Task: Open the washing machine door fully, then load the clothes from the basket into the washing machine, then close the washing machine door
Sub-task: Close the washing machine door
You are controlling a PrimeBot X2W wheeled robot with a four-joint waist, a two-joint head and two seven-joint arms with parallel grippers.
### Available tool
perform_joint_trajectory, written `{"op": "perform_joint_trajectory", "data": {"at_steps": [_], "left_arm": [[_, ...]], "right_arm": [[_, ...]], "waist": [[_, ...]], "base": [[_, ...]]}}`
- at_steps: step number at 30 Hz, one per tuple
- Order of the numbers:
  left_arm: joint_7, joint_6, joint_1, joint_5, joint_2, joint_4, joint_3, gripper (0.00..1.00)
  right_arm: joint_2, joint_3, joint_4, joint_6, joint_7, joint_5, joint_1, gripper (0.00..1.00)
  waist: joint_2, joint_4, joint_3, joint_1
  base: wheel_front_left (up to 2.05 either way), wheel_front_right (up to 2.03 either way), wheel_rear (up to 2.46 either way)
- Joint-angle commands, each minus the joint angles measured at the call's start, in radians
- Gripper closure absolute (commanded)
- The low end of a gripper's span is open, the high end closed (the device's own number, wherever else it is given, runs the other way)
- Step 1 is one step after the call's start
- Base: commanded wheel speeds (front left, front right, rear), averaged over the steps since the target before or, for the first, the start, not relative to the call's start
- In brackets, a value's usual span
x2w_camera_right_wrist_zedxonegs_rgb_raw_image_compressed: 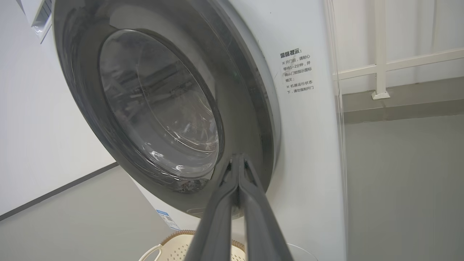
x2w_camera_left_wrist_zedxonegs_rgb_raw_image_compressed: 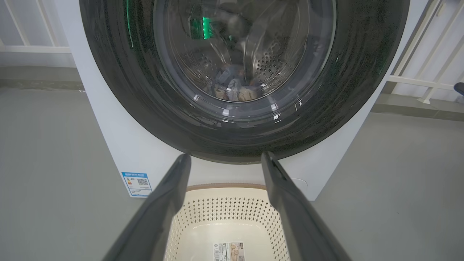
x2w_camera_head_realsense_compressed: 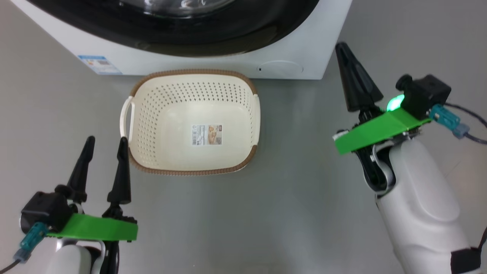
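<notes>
Washing machine door [x2w_camera_left_wrist_zedxonegs_rgb_raw_image_compressed: 119,90] looks shut, clothes [x2w_camera_left_wrist_zedxonegs_rgb_raw_image_compressed: 232,85] behind its glass; basket [x2w_camera_head_realsense_compressed: 152,125], nothing in it, on the floor at the washing machine's [x2w_camera_head_realsense_compressed: 304,49] front edge. Left gripper [x2w_camera_head_realsense_compressed: 106,140]: fingers apart, holding nothing. Right gripper [x2w_camera_head_realsense_compressed: 340,45]: fingers pressed together, holding nothing. Risk: the latch may not have caught, so the door could swing out and strike the basket.

Glossy black door rim [x2w_camera_left_wrist_zedxonegs_rgb_raw_image_compressed: 119,98], clear glass centre [x2w_camera_left_wrist_zedxonegs_rgb_raw_image_compressed: 239,54]; matt perforated plastic basket [x2w_camera_head_realsense_compressed: 159,110]; perforated metal drum [x2w_camera_left_wrist_zedxonegs_rgb_raw_image_compressed: 268,61].

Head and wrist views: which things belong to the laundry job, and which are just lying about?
Job: washing machine, its shut door, clothes seen inside through it, empty basket.
Just about: blue label sticker, printed notice on the machine's front, white railing.
</notes>
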Motion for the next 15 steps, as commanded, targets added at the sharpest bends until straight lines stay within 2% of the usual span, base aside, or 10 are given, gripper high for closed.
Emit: {"op": "perform_joint_trajectory", "data": {"at_steps": [1,9,10,12,13,15], "left_arm": [[-0.008,-0.003,0.024,0.014,0.035,-0.021,0.045,0.00],[-0.008,-0.003,0.093,0.032,0.033,-0.019,0.085,0.00],[-0.008,-0.003,0.101,0.034,0.032,-0.018,0.092,0.00],[-0.008,-0.003,0.118,0.037,0.026,-0.016,0.110,0.00],[-0.008,-0.003,0.125,0.039,0.023,-0.015,0.118,0.00],[-0.008,-0.003,0.132,0.041,0.020,-0.015,0.125,0.00]], "right_arm": [[0.028,0.005,-0.040,-0.002,-0.005,0.005,0.058,1.00],[0.028,-0.037,-0.084,-0.002,-0.005,0.003,0.189,1.00],[0.028,-0.041,-0.088,-0.002,-0.005,0.005,0.202,0.88],[0.028,-0.048,-0.093,-0.002,-0.005,0.005,0.227,0.46],[0.028,-0.051,-0.097,-0.002,-0.005,0.003,0.239,0.02],[0.028,-0.052,-0.099,-0.002,-0.005,-0.007,0.250,0.00]], "waist": [[0.0000,-0.037,-0.056,0.0000],[0.0000,-0.082,-0.135,0.0000],[0.0000,-0.089,-0.144,0.0000],[0.0000,-0.101,-0.162,0.0000],[0.0000,-0.107,-0.170,0.0000],[0.0000,-0.112,-0.178,0.0000]], "base": [[0.00,0.00,0.00],[0.00,0.00,0.00],[0.00,0.00,0.00],[0.00,0.00,0.00],[0.00,0.00,0.00],[0.00,0.00,0.00]]}}
